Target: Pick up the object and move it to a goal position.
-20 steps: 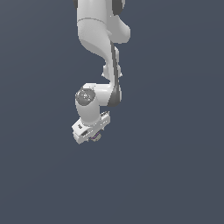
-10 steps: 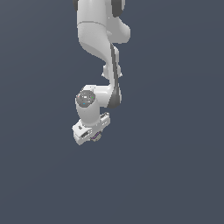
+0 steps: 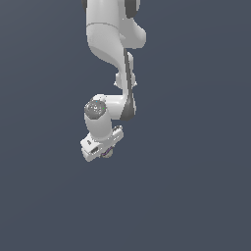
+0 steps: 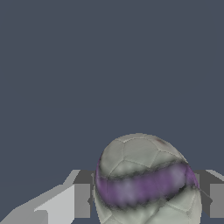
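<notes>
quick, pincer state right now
Pincer: closed on the ball, held between its fingers.

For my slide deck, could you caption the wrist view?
Wrist view: a greyish ball with a purple stripe sits between the gripper fingers.

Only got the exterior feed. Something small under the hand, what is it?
Observer: A greyish ball with a purple stripe round it; the wrist view shows it large, between the fingers of the hand.
Operator: Fingers actually on it?
Observer: One finger pad sits at each side of the ball, right against it as far as I can tell, so it looks gripped.
Operator: Anything else near it?
Observer: No. Beyond the ball the wrist view shows only plain dark grey background.
</notes>
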